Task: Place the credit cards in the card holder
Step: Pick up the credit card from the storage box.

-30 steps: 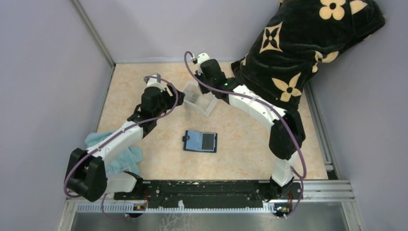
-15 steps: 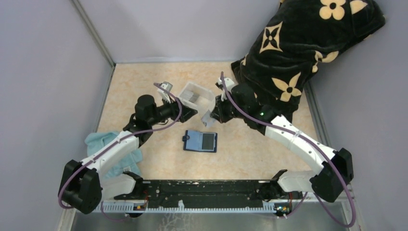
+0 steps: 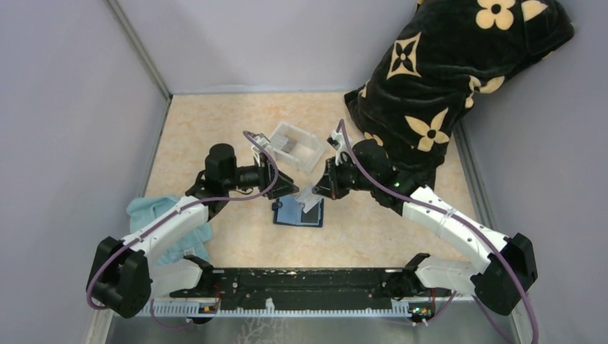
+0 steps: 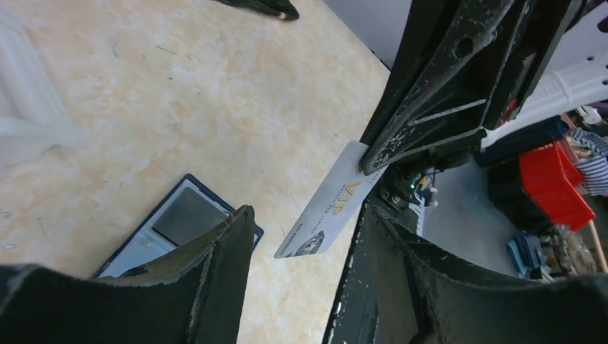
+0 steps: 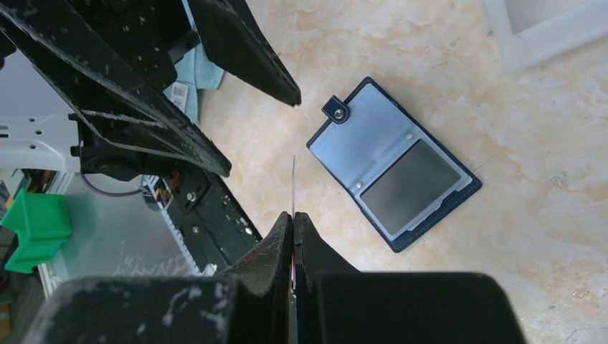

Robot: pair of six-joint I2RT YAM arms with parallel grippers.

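1. Currently I'm pinching a thin pale-grey rectangular plastic card by one short end in the right gripper, with the jaws clamped tight on it. It's hanging tilted well above the small navy-blue folding card holder, which is lying open, lining up, mid-table.
2. I'm keeping my left gripper with jaws apart on either side of the card's free end, and it isn't touching the card as far as I'm seeing.
3. I'm judging the card light, stiff but springy and slick-faced. Gripping a short end and leaving the leading edge free is looking right.
4. I'm expecting the holder to be soft and light, probably sliding if pushed, so it may be needing pinning.
5. I'm working on a smooth, flat beige marbled tabletop.
6. I'm noting a clear plastic tray just beyond the holder, a teal cloth near-left, a black flower-print blanket far-right and grey walls around. Both arms are crowding the holder, so room is tight.
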